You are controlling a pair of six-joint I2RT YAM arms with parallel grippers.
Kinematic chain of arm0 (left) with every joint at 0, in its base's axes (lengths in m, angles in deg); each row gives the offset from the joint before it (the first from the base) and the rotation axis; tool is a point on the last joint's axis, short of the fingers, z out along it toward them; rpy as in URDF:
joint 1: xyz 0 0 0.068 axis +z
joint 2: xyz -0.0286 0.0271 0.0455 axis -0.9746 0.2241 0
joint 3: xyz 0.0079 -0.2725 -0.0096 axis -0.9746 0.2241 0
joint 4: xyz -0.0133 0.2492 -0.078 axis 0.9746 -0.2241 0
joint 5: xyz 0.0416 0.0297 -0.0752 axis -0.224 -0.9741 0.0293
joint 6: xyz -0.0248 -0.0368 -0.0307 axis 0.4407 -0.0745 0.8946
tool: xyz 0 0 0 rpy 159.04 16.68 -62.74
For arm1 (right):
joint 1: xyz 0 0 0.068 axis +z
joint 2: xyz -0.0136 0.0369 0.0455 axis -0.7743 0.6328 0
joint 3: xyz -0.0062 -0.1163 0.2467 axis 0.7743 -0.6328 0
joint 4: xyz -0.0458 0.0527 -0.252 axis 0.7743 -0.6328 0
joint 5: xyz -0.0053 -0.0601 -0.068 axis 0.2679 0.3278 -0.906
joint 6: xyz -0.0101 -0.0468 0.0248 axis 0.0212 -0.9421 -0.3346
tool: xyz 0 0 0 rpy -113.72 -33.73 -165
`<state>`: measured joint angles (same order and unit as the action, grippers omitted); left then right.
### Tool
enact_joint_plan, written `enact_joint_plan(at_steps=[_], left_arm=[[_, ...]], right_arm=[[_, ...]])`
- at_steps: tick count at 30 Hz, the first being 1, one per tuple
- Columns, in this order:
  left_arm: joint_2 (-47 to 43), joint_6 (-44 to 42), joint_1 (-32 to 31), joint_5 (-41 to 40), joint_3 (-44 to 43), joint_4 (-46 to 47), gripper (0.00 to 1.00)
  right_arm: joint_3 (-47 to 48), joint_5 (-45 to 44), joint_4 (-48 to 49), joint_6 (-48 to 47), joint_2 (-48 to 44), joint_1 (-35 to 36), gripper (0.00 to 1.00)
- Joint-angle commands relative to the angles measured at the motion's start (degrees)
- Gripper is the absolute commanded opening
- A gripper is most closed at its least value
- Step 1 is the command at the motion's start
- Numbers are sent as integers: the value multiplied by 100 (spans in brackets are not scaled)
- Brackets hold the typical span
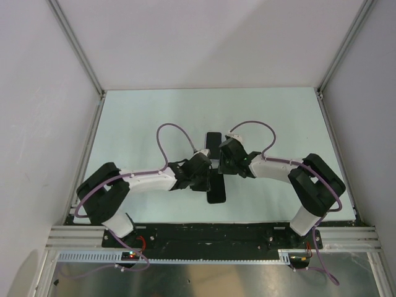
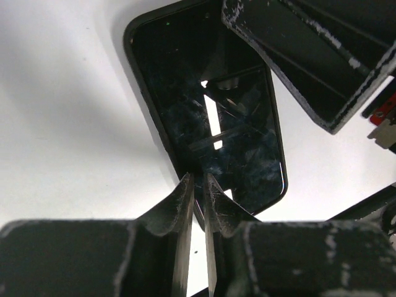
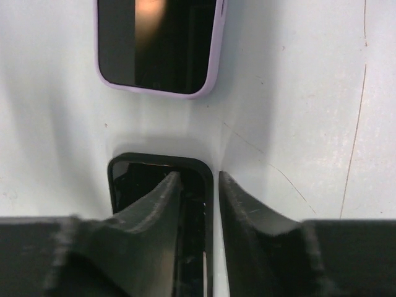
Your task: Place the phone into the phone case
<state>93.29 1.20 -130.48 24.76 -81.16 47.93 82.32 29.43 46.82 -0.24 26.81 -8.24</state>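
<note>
Both arms are reaching inward from the near edge of the counter [image 1: 142,117], elbows bowed outward, wrists meeting over the middle. One violet cable [image 1: 173,127] is looping off each wrist, two loops in all.

The left hand [image 1: 207,176] is coming in from the left, its fingers [image 2: 182,204] drawn to a narrow slit. The closed fingertips are at the phone's long left edge. In the left wrist view the glossy black screen [image 2: 179,74] is running away from the fingertips and reflecting light, and the right hand's dark body is hanging over its far right corner.

The right hand [image 1: 221,162] is coming in from the right and open around the same phone's edge nearer its far end. One finger [image 3: 154,204] is lying over the screen side and the other is sitting outside the rim, the gap between them narrow and spanning the phone's right edge.

The phone is sitting between the two hands, long axis pointing away from the arm bases. Whether it is lying flat or slightly raised cannot be told.

Another phone is lying on the counter just beyond the phone's far end, in line with it and apart from it. Its lilac rim is framing a glossy dark screen [image 3: 158,43].

Count: two arms, two hands, two phones.
</note>
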Motion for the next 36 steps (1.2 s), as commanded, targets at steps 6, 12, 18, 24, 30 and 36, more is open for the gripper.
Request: enact_joint_plan(at_steps=[6, 12, 18, 24, 30, 36], left_arm=[[-1092, -409, 439, -184, -361, -564, 23], [-2016, -335, 814, -181, -182, -617, 41], [-2603, -363, 1147, -95, 340, -624, 50], [-2978, -541, 1408, 102, 699, -624, 57], [-3111, -650, 1507, 129, 831, -629, 60], [-3212, -658, 1574, 317, 982, -624, 61]], right_arm=[[383, -9, -1284, -275, -668, -91, 67], [419, -301, -1777, 341, -1104, 295, 82], [488, -1112, -2008, 1613, -752, 1057, 90], [864, -1575, -2190, 2032, -205, 1368, 97], [1158, -1749, -2204, 2109, 212, 1586, 99], [1400, -1780, -2357, 2158, 614, 1663, 99]])
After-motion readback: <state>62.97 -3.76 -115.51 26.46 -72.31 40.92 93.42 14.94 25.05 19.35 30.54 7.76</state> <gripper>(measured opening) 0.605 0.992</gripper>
